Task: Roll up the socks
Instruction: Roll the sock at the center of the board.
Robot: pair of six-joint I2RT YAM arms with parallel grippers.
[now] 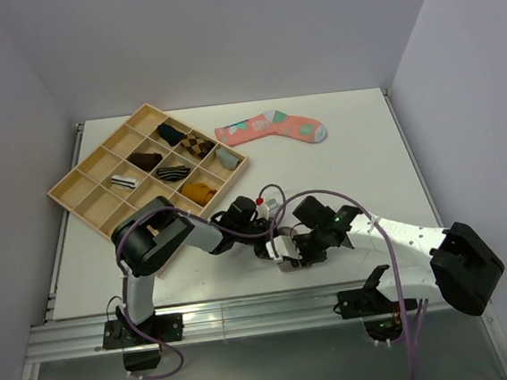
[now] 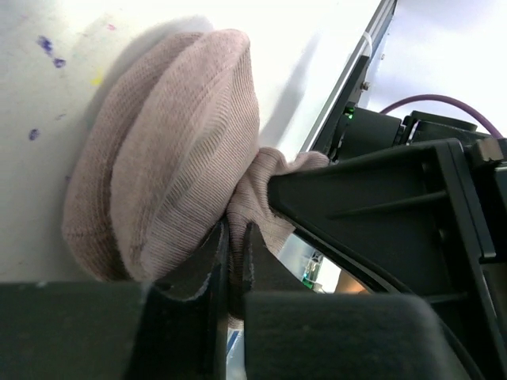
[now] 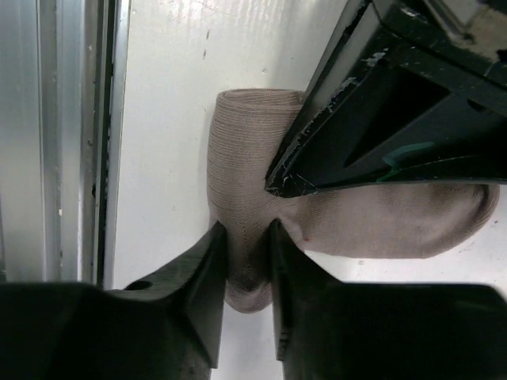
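Crowding the near edge of the table (image 1: 367, 157), our left gripper (image 2: 235, 239) and right gripper (image 3: 248, 237) each pinch the taupe sock (image 2: 170, 150), jaws nearly closed, bare tabletop beyond.

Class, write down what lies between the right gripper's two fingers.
A pinched fold of the taupe sock, clamped by the right gripper. The right wrist view shows it.

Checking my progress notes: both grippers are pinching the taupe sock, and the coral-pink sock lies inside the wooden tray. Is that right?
Not quite: the top external view shows the coral-pink sock on the table, beside the wooden tray, not inside it. The left gripper and right gripper do pinch the taupe sock.
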